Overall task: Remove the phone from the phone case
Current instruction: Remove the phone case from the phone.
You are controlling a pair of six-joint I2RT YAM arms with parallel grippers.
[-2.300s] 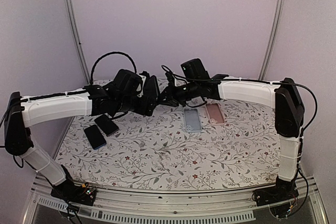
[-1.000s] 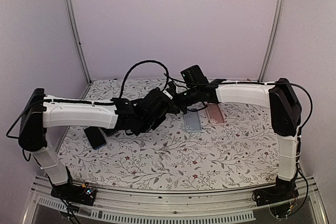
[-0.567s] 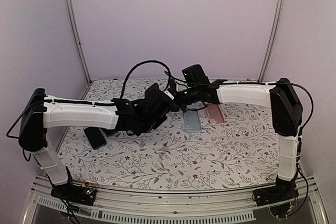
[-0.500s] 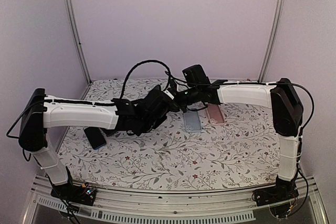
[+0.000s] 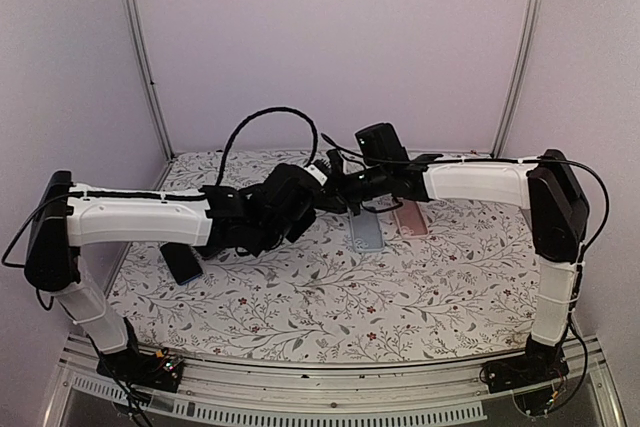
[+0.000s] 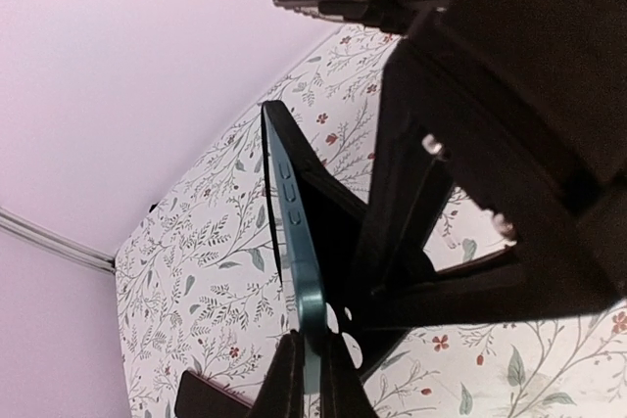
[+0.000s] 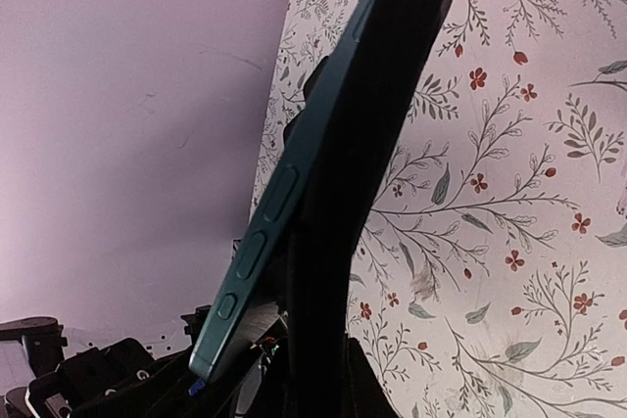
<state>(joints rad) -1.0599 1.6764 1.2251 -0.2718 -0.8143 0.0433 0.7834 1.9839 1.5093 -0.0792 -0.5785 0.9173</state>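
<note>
Teal slim phone (image 6: 297, 252), partly in its black case (image 6: 338, 227), hangs above the floral table (image 5: 300, 307). Your left gripper (image 6: 313, 379), earlier apart, now pinches the phone's edge; your right gripper (image 7: 315, 374) stays clenched on the case.

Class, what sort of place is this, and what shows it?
Probably a robotics lab cell: two white arms bolted to a metal rail, plain walls with aluminium posts, and phone cases laid on a floral cloth.
</note>
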